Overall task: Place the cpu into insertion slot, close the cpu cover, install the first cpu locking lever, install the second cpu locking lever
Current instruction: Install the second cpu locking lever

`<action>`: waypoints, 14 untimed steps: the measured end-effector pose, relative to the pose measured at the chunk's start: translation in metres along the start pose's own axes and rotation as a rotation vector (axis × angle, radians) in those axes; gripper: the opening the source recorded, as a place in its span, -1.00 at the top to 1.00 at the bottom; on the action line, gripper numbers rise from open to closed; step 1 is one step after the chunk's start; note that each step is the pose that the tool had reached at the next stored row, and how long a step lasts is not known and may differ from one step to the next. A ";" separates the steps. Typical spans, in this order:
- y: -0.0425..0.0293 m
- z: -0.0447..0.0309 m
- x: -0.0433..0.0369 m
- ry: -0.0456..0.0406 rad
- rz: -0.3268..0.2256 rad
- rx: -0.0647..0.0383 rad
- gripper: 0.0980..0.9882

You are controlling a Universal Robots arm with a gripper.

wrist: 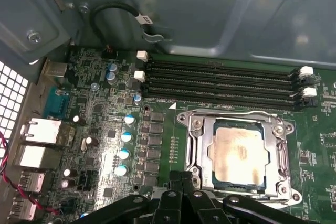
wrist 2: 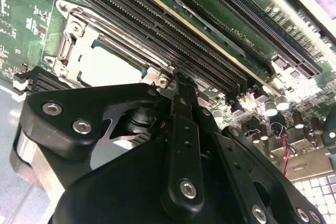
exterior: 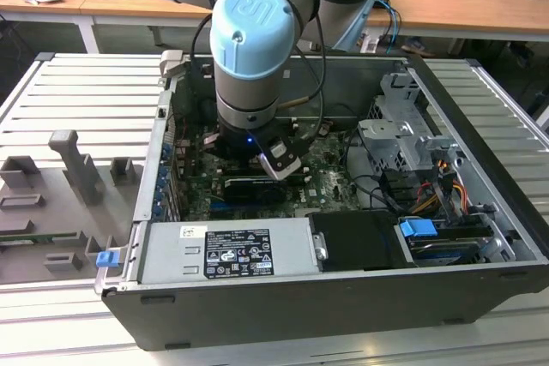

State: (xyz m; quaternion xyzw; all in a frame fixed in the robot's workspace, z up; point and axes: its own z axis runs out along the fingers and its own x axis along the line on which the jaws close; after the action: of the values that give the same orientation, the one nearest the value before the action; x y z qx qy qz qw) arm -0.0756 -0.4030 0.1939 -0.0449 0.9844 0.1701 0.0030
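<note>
The cpu lies in the insertion slot, its pale beige face showing through the cut-out of the cpu cover. The silvery cover lies flat over it. My gripper is shut, and its black fingertips stand right at the socket's near corner, by a corner screw. In the second wrist view the gripper points at the corner of the cover, with the cpu just beyond it. A thin metal lever runs along the socket's edge beside the memory slots. In the exterior view the arm's wrist hangs over the open computer case.
Long black memory slots lie beside the socket. Capacitors, rear ports and a black cable sit near the case wall. A power supply, a drive cage and a grey fixture tray flank the board.
</note>
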 end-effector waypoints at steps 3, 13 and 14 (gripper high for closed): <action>-0.0009 -0.0003 0.0001 -0.0001 0.000 0.000 0.98; -0.0026 -0.0014 0.0002 0.0000 0.000 0.000 0.98; -0.0026 -0.0014 0.0002 0.0000 0.000 0.000 0.98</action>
State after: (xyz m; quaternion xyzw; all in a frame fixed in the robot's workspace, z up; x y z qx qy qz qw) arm -0.0756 -0.4059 0.1944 -0.0450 0.9844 0.1701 0.0030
